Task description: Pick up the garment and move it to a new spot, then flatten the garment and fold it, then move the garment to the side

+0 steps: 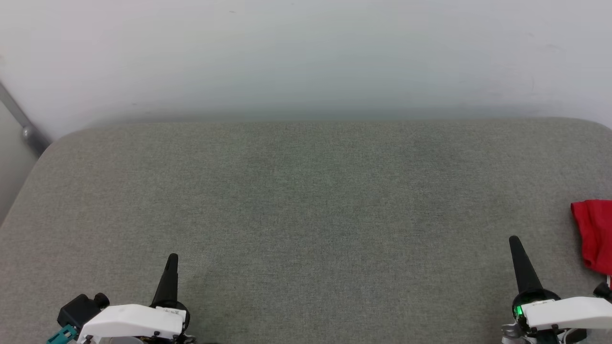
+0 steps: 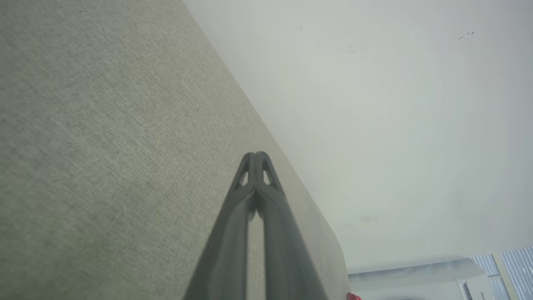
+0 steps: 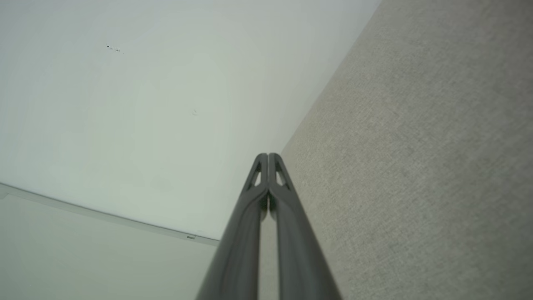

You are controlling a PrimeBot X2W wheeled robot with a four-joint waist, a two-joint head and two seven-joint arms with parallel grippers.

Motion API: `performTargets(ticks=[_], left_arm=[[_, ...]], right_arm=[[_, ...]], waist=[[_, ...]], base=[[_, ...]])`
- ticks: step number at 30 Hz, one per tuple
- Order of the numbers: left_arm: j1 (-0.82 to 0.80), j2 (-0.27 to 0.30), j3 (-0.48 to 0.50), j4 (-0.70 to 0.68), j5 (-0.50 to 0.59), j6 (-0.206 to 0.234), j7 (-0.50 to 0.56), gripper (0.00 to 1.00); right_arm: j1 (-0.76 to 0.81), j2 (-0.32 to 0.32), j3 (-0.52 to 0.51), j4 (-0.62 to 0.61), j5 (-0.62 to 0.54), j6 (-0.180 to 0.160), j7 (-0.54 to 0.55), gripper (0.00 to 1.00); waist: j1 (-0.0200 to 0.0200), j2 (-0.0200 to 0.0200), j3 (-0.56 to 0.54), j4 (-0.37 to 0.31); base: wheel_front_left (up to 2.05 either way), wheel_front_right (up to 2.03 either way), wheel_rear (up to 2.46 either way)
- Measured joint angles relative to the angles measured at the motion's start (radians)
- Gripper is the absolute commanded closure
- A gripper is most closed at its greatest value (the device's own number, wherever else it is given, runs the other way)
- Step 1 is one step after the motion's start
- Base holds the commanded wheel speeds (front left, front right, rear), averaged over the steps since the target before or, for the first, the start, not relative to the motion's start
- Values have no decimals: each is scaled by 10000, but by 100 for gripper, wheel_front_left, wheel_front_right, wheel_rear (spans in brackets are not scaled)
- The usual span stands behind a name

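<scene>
Near left: your left gripper [image 1: 171, 262] sits low over the grey padded surface [image 1: 306, 205], fingers pressed together tip to tip, pointing away from you. Near right: your right gripper [image 1: 516, 242] does the same, tips meeting, as its wrist view confirms.

Just beyond it and to its right lies the garment [image 1: 595, 234], a bunched red heap on the surface, cut off by the head view's right edge. It is near the right gripper but not touching it.

Farther out the surface ends at a rounded far edge. Behind it is a pale wall [image 1: 306, 57], with a grey metal bar [image 1: 21, 125] slanting at far left.

Grey fabric surface [image 1: 306, 200], pale wall [image 1: 306, 52]
</scene>
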Motion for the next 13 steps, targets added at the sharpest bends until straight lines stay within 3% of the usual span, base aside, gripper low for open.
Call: performTargets(ticks=[13], left_arm=[[-260, 0, 192, 109, -1361, -155, 343, 100]], right_arm=[[-287, -4, -63, 198, 1216, 0, 324, 100]], waist=[[0, 0, 18, -22]], base=[[0, 0, 0]])
